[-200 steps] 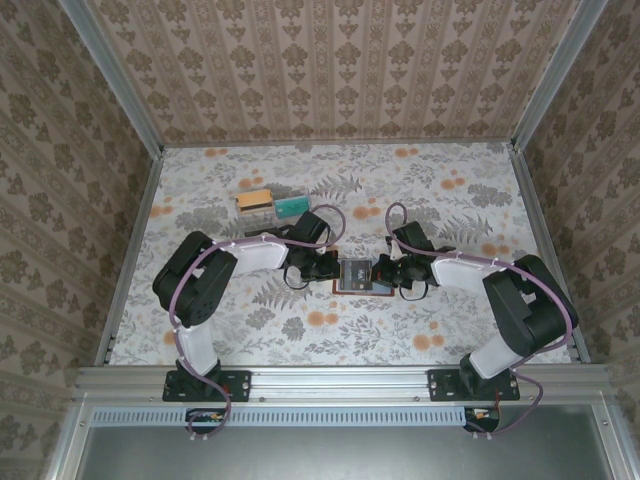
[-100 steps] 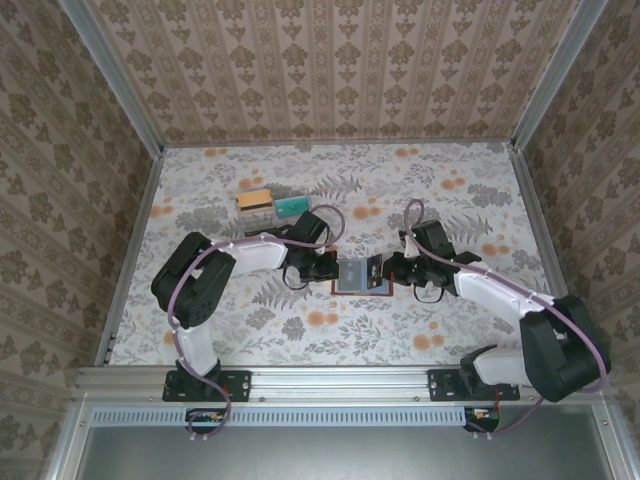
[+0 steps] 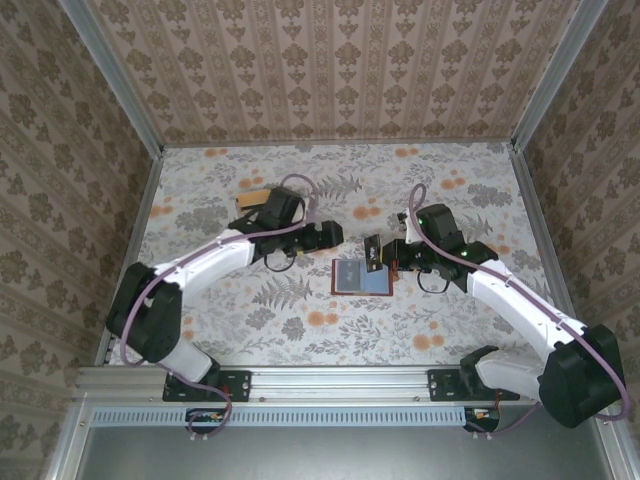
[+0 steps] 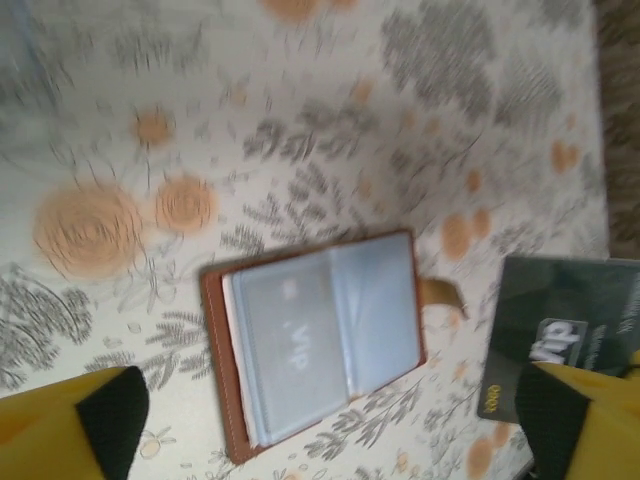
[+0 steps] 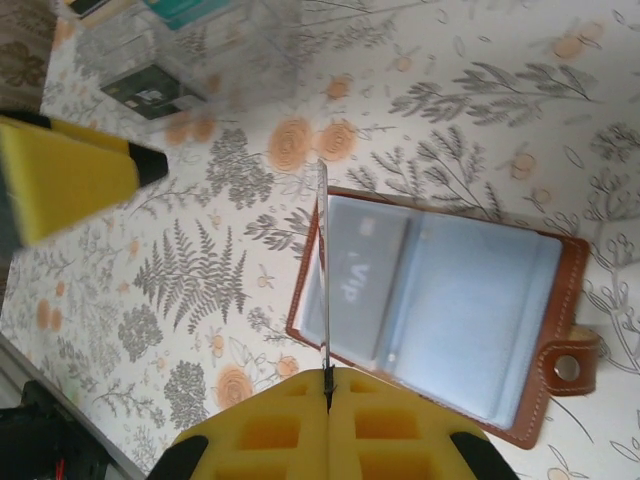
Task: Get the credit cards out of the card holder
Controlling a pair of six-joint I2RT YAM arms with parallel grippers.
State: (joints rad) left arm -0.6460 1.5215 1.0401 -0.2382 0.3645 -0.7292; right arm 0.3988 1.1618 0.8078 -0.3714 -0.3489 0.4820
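On the floral table (image 3: 450,320), the left gripper (image 3: 335,233) has pulled back from the holder (image 3: 360,278) toward the far left and now gapes wide, empty. The right gripper (image 5: 327,388), its arm raised, stays clamped on a dark card (image 3: 373,254), held on edge just beyond the holder's far side. The holder lies open mid-table; its slotted card (image 4: 285,345) reads "VIP".

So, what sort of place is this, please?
Probably a lab booth for recording robot work, not a home: wallpapered panels in an aluminium frame enclose a floral tabletop, and the left arm and right arm are bolted to a rail.
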